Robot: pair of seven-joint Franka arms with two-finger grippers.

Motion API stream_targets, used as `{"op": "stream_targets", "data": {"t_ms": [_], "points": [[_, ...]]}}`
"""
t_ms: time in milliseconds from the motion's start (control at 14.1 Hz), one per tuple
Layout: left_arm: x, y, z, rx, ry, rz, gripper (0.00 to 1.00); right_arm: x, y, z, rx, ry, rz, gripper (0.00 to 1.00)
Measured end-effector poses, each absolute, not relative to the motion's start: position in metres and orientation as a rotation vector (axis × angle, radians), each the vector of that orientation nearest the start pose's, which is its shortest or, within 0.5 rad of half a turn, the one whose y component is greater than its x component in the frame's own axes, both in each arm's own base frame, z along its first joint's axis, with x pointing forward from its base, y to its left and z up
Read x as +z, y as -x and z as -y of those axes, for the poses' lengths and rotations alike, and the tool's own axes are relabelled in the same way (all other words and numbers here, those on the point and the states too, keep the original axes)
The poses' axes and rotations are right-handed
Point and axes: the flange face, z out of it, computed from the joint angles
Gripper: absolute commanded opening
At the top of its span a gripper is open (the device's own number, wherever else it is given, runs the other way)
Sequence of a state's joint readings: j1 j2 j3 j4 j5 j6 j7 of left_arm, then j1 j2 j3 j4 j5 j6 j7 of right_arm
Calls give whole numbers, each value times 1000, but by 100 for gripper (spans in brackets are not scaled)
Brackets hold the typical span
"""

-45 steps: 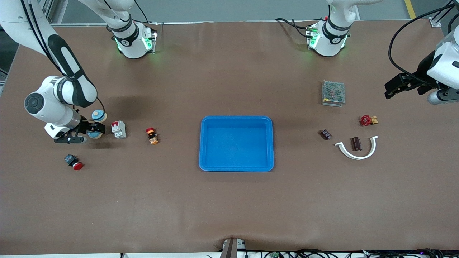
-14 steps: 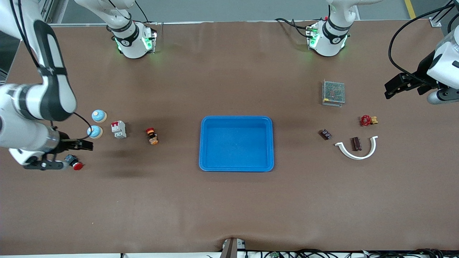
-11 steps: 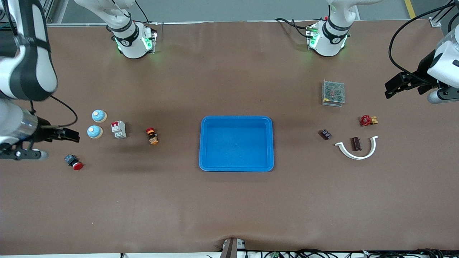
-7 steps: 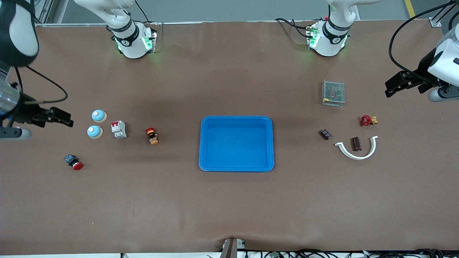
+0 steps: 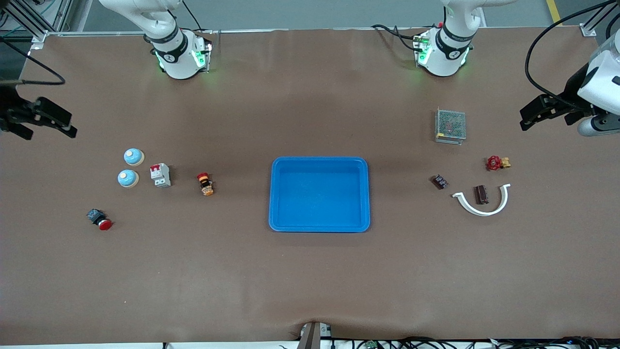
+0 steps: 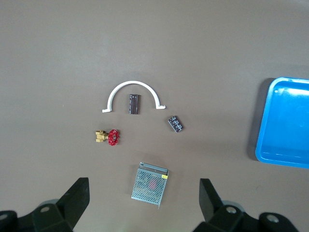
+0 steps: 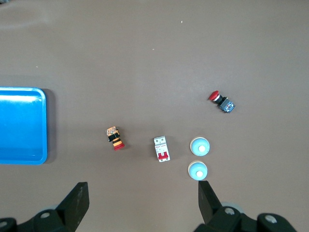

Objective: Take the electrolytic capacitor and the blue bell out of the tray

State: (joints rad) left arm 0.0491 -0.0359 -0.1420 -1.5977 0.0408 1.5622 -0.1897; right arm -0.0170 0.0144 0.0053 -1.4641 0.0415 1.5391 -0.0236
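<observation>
Left gripper [image 5: 532,116], right gripper [image 5: 51,118] wide open (both empty).

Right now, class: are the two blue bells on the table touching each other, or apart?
Apart. The front view shows brown table between the bell farther from the camera and the nearer bell; the right wrist view shows the same gap.

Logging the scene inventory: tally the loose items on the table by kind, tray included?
Bells: 2
Push buttons: 2
Breaker: 1
Tray: 1
Capacitors: 2
White bracket: 1
Valve: 1
Power supply: 1
Total: 11
</observation>
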Motion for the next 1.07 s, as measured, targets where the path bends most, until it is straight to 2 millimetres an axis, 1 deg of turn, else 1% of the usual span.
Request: {"op": "stream_targets", "data": {"t_ms": [498,853,1067], "points": [[632,-539,48,-5,3092,148,100,669,-557,1,-123,3098,25,100],[638,-538,48,-3,3092,150,100,671,-557,-15,-125,3092,39,100],[640,-536,48,7,3091,150,100,671,-557,-15,-125,3092,39,100]]}}
